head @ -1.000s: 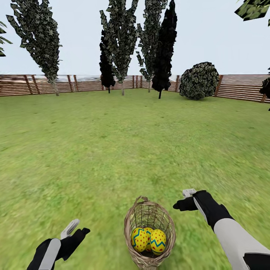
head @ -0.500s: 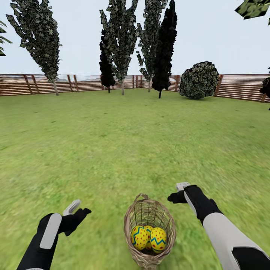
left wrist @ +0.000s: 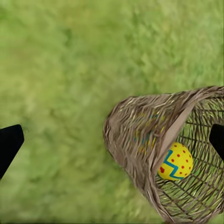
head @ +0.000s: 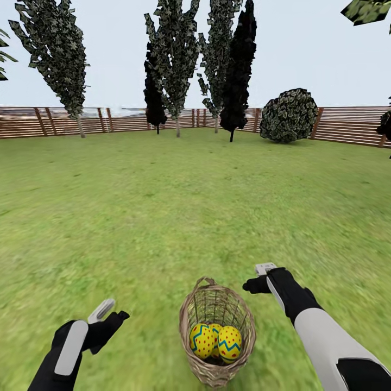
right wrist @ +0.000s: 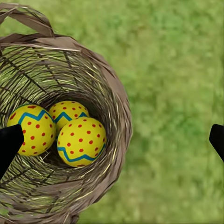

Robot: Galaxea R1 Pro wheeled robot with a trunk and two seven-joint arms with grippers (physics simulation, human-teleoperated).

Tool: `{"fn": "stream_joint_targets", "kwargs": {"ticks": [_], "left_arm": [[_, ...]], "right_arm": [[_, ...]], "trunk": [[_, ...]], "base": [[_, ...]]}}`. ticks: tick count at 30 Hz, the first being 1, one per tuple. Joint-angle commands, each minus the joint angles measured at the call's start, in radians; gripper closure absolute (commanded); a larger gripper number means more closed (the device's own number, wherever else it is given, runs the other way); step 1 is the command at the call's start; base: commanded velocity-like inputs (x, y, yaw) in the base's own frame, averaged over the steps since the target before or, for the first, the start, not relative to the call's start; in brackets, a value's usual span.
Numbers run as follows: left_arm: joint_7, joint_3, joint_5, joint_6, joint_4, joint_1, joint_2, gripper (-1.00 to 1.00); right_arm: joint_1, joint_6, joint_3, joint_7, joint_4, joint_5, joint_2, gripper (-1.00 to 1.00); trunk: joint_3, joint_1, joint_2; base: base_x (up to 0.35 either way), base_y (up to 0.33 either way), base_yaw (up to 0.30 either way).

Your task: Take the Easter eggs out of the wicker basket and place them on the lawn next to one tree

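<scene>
Here I am over the brown open-weave wicker basket (head: pixel 217 332), sitting on the mottled green lawn (head: pixel 163 217) at bottom centre of the head view. All three yellow Easter eggs with red dots and teal zigzags (right wrist: pixel 60 128) are bunched at its bottom, none out yet. The basket's oval runs away from me, loop handle at the far end, mouth pointing up. My right gripper (head: pixel 260 277) sits just beside the far right rim, fingers spread wide in its wrist view, one tip over the basket, the other over grass. It's the nearer one, I'd say: the eggs lie down and to its left. My left gripper (head: pixel 106 317) hangs farther off at lower left, also wide open. The eggs stand roughly upright, leaning together; I'd reach straight down from the right.
</scene>
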Motion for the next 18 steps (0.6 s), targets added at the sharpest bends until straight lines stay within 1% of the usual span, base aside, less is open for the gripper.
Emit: {"fn": "stream_joint_targets", "kwargs": {"ticks": [1, 3, 5, 9, 15, 18], "left_arm": [[0.008, 0.004, 0.011, 0.003, -0.002, 0.004, 0.0, -1.0], [0.008, 0.004, 0.01, -0.001, 0.0, 0.007, 0.0, -1.0], [0.009, 0.005, 0.01, -0.037, 0.004, 0.011, 0.002, -1.0], [0.012, 0.005, 0.009, -0.055, 0.006, 0.012, 0.004, -1.0], [0.015, 0.003, 0.009, -0.06, 0.008, 0.012, 0.004, -1.0], [0.016, 0.0, 0.009, -0.061, 0.026, 0.012, 0.004, -1.0]], "right_arm": [[0.0, 0.004, 0.001, 0.007, -0.002, 0.011, 0.001, -1.0], [0.0, 0.004, 0.001, 0.006, -0.002, 0.011, 0.001, -1.0], [-0.001, 0.009, 0.0, 0.005, -0.002, 0.011, 0.003, -1.0], [-0.001, 0.011, 0.0, 0.006, -0.001, 0.011, 0.003, -1.0], [-0.006, 0.017, -0.003, 0.005, 0.001, 0.01, 0.003, -1.0], [-0.013, 0.026, -0.005, 0.003, 0.0, 0.009, 0.004, -1.0]], "trunk": [[-0.004, 0.004, -0.008], [-0.01, 0.012, -0.022], [-0.017, 0.019, -0.036], [-0.029, 0.035, -0.064], [-0.048, 0.058, -0.106], [-0.057, 0.069, -0.127]], "base": [[0.0, 0.0, 0.0], [0.0, 0.0, 0.0], [0.0, 0.0, -0.018], [0.0, 0.0, -0.011], [0.0, 0.0, -0.001], [0.0, 0.0, 0.0]]}}
